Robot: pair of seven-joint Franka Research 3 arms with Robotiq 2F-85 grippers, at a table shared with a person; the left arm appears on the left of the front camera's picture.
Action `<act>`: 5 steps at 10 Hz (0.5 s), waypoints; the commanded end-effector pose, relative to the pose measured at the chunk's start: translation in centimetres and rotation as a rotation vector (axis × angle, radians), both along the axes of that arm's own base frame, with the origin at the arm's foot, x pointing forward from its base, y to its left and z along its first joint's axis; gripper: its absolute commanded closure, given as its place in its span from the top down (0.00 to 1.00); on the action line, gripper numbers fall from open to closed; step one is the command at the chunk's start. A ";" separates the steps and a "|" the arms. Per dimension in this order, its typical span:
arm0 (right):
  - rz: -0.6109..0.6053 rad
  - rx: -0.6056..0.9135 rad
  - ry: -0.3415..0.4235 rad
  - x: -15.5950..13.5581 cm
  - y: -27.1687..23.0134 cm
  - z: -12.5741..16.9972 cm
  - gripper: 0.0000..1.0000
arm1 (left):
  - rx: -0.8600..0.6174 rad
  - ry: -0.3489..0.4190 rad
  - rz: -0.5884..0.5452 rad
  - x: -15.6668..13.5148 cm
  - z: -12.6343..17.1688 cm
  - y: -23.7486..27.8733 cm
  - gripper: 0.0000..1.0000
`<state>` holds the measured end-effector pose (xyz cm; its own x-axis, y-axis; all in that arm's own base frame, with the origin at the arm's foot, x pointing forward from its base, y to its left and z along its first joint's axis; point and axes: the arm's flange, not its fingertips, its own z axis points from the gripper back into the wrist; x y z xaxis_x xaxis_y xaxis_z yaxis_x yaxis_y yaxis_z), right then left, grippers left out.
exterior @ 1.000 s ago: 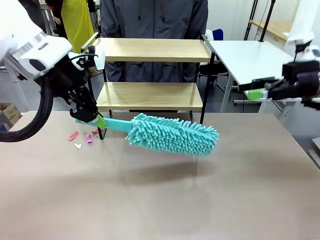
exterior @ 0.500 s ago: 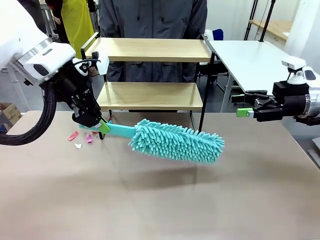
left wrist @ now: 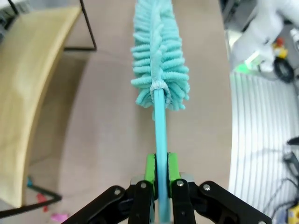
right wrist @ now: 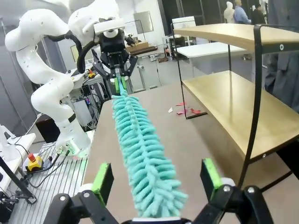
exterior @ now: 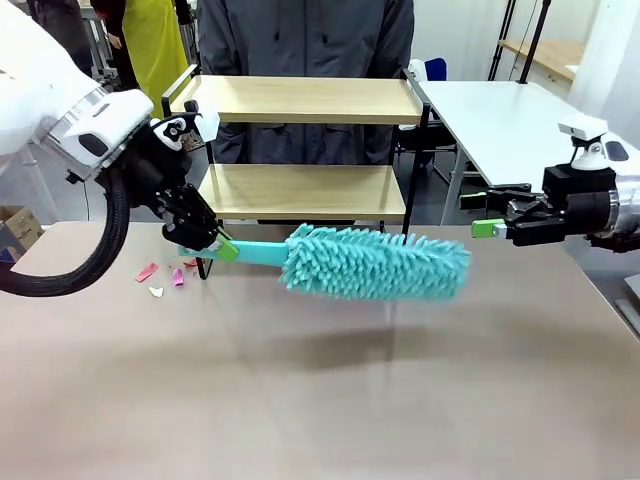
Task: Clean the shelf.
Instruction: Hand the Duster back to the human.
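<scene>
The shelf [exterior: 300,100], two light wooden boards on a black frame, stands at the table's far side. My left gripper [exterior: 215,245] is shut on the flat teal handle of a fluffy teal duster [exterior: 375,262], held level above the table in front of the lower board. In the left wrist view the green pads [left wrist: 150,165] clamp the handle, the duster [left wrist: 159,60] points away and the shelf [left wrist: 28,93] lies left. My right gripper [exterior: 490,215] hangs open at the right, just beyond the duster's tip. Its wrist view shows the duster [right wrist: 140,140], the shelf [right wrist: 233,98] and the left gripper [right wrist: 120,81].
Small pink and white scraps [exterior: 160,275] lie on the table by the shelf's left leg. A person in a grey jacket [exterior: 300,40] stands behind the shelf. A white table [exterior: 500,110] stands at the back right. The near half of the brown table [exterior: 320,400] is bare.
The left gripper has shifted right, bringing the duster level with its head nearer the right gripper. The right gripper dropped and moved inward.
</scene>
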<state>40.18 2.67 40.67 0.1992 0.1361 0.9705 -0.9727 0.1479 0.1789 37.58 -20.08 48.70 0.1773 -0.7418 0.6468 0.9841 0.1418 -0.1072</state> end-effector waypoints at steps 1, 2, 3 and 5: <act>-0.004 0.041 -0.048 0.8 1.3 -2.0 1.00 | -0.138 -0.044 -0.008 0.4 -1.7 0.5 0.13; -0.017 0.070 -0.079 0.9 1.6 -3.0 1.00 | -0.156 -0.044 -0.010 0.4 -2.4 0.8 0.13; -0.044 0.108 -0.117 1.1 1.3 -3.7 1.00 | -0.174 -0.037 -0.023 0.5 -3.0 1.1 0.13; -0.057 0.152 -0.155 1.3 0.8 -4.4 1.00 | -0.170 -0.027 -0.026 0.8 -3.8 1.5 0.13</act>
<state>40.64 3.11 37.21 0.0811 -0.0073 0.9967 -0.9767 0.1988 0.0809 38.36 -18.62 45.54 0.1589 -0.6462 0.7465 0.9871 0.1195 -0.1067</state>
